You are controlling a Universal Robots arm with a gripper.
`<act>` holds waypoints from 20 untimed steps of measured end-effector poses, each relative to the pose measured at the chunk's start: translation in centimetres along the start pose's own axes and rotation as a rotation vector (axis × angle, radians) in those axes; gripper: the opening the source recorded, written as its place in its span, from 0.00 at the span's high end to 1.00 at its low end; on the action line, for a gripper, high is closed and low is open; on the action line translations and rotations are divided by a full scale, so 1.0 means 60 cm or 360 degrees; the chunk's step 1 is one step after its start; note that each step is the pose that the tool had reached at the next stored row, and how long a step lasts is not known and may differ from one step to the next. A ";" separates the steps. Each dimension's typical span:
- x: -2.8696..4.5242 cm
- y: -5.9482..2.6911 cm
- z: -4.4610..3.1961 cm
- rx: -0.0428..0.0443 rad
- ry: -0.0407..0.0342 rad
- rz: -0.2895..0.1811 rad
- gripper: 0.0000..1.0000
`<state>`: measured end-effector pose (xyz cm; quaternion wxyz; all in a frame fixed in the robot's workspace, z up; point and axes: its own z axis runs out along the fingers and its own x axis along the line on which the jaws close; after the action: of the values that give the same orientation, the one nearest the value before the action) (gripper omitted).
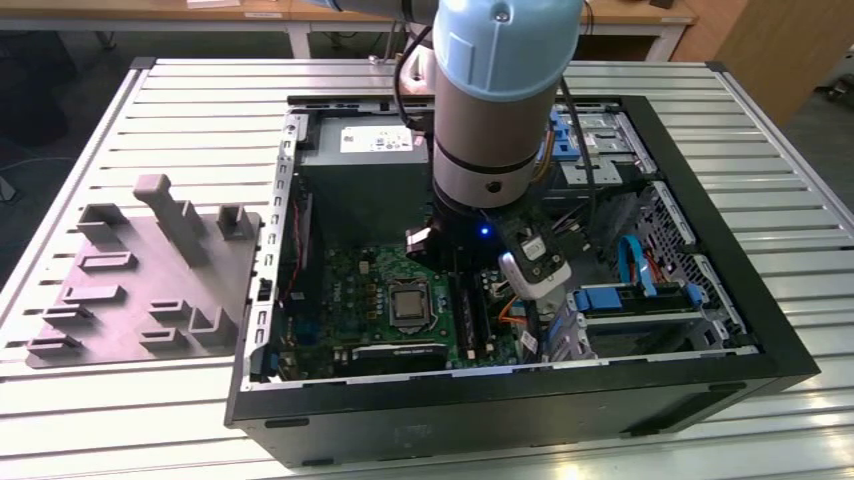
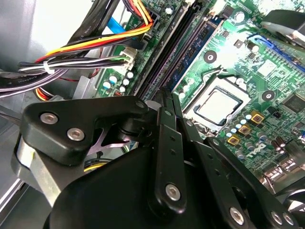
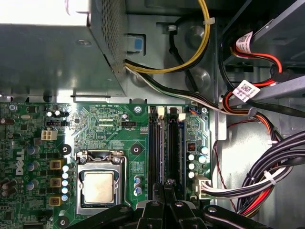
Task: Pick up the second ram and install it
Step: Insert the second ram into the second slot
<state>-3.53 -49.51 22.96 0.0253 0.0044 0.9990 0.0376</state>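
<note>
Above the memory slots [image 3: 153, 143], the gripper [image 3: 167, 185] was held, fingers [image 2: 167, 124] drawn together.
Square, even downward pressure was judged needed for seating the second ram.

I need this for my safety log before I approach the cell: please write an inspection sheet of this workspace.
Surface: slatted metal table, bearing an open computer case.
Job's things: a blue ram stick stands in a slot on the motherboard; whether it is fully seated cannot be told.
Clutter: grey holder tray beside the case, at the exterior view's left.
Grippers: gripper shut, tips at the black slots; contact cannot be told.
Cables: bundled wires run beside the slots.
Surroundings: wooden desks behind the table.
</note>
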 end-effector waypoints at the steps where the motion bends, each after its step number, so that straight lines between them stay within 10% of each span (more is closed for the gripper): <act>1: 0.000 0.000 0.000 0.0000 0.0000 0.0000 0.89; 20: 0.001 0.000 0.005 -0.0005 0.0000 0.0000 0.89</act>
<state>-3.56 -49.46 22.69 0.0253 0.0045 0.9989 0.0391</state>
